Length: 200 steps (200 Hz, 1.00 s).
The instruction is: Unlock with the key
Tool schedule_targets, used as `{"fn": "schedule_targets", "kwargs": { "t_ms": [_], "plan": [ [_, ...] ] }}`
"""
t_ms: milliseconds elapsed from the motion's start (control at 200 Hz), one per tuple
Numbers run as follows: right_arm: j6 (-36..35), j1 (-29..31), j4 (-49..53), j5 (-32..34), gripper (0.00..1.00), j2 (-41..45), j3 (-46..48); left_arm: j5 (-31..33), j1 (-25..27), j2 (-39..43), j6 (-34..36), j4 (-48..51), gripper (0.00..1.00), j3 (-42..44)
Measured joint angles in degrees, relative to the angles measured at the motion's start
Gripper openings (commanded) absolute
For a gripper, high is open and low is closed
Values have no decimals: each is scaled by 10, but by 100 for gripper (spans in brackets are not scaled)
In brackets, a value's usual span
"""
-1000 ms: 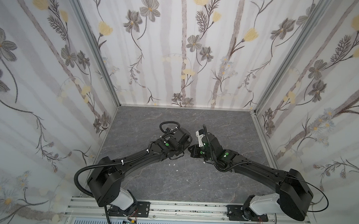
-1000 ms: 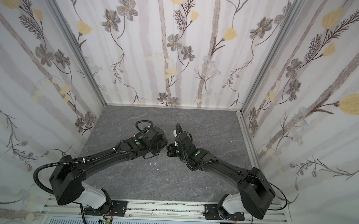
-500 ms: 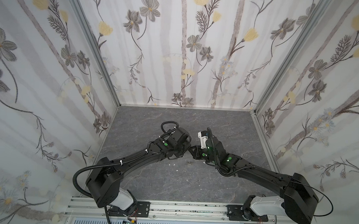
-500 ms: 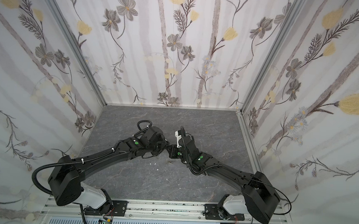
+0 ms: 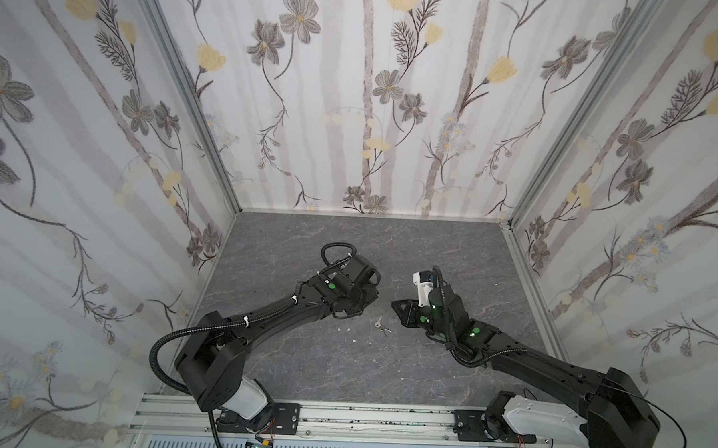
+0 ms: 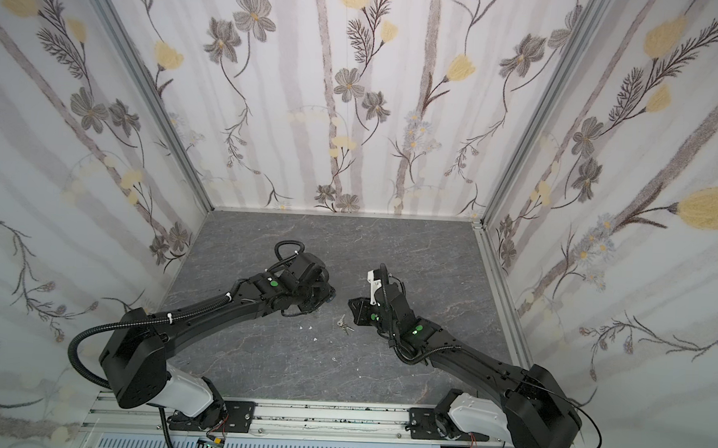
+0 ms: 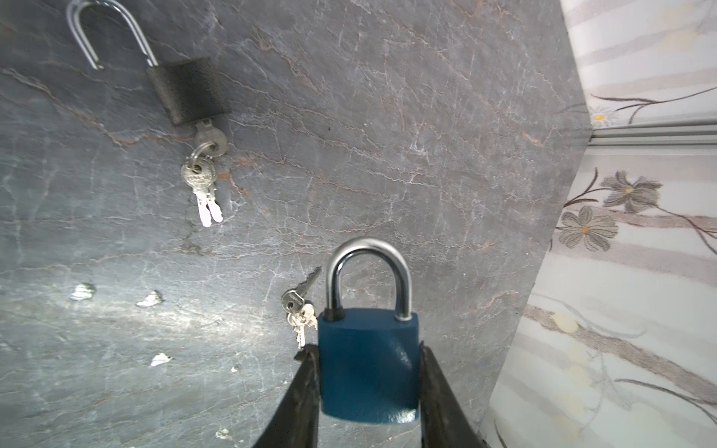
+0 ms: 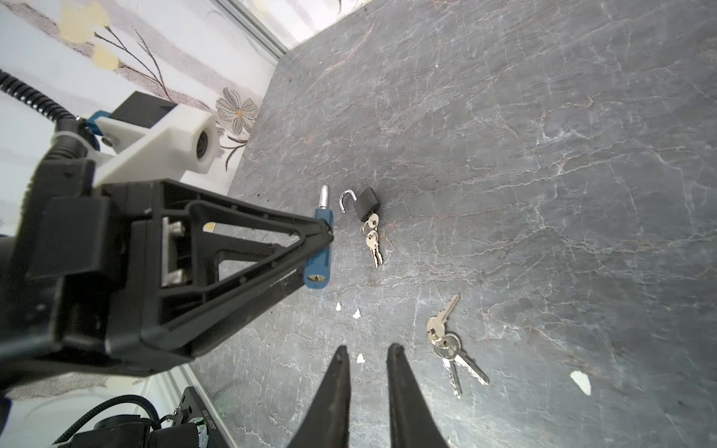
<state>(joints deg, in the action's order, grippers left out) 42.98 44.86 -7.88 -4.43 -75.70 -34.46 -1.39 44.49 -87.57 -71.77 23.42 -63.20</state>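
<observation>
Right hand (image 8: 368, 349) just beside keys (image 8: 446, 341)

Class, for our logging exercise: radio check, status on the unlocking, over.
Left gripper: jaws shut on blue padlock, shackle closed. Right gripper: jaws open, empty, near loose keys on table. Black padlock lies apart, already open.

Bunch of keys (image 5: 382, 326) lies flat on the grey marbled table (image 5: 348, 241), about mid-surface. Right gripper (image 5: 399, 312) is just beside it, to its right. Left gripper (image 5: 364, 300) is near, up-left of the keys, jaws hidden under the wrist. Small white flecks (image 5: 343, 328), possibly chips, lie left of the keys.
</observation>
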Motion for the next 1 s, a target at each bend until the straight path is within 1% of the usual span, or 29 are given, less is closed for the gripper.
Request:
{"fn": "schedule_targets", "kwargs": {
  "t_ms": [195, 335, 500, 704, 799, 864, 949, 999],
  "plan": [
    [-7, -10, -2, -6, 20, -3, 18, -28, -3, -62, 43, 33, 0, -21],
    [-15, -9, -5, -28, 20, -32, 22, -42, -3, -69, 58, 42, 0, -13],
    [-17, -9, -11, -33, 20, -63, 21, -48, 2, -89, 81, 64, 0, -12],
    [-21, -8, -27, -54, 20, -107, 11, -64, 11, -96, 103, 86, 0, 26],
    [-26, -3, -30, -58, 21, -129, 1, -63, 16, -100, 115, 99, 3, 33],
    [-27, 1, -30, -60, 21, -142, -8, -63, 21, -103, 120, 107, 8, 33],
    [-32, 6, -31, -62, 22, -165, -24, -62, 25, -108, 133, 116, 19, 33],
    [-36, 9, -31, -62, 23, -179, -32, -61, 26, -111, 134, 118, 30, 33]
  ]
}}
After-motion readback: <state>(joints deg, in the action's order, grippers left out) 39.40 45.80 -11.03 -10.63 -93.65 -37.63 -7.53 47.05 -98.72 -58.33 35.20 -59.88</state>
